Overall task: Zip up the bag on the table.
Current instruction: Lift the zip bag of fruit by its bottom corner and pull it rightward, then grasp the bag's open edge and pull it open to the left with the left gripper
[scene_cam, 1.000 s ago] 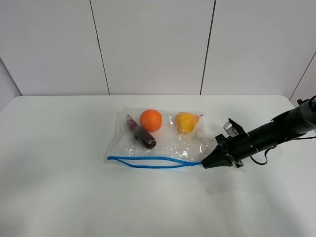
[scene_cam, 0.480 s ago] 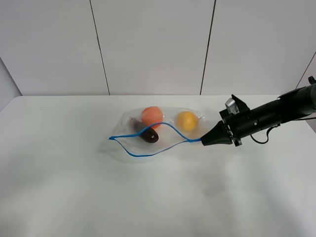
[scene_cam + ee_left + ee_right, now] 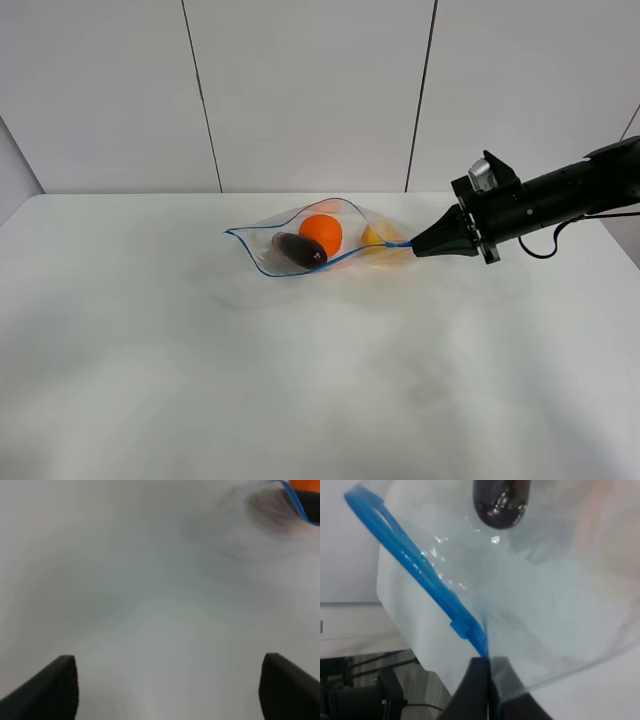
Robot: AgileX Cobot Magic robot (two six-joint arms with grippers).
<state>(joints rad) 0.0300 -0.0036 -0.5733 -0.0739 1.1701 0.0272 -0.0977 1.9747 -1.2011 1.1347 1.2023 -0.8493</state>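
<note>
The right gripper (image 3: 417,246) is pinched tight on the end of the blue zipper strip (image 3: 345,258) of the bag (image 3: 262,240). The bag is toward the back middle of the table (image 3: 300,390), with its mouth gaping open. Through the clear plastic show 1 orange (image 3: 321,233), 1 dark eggplant (image 3: 299,250) and 1 yellow pear (image 3: 374,236). The left gripper (image 3: 170,690) hovers over bare table, its 2 fingers wide apart and holding nothing.
</note>
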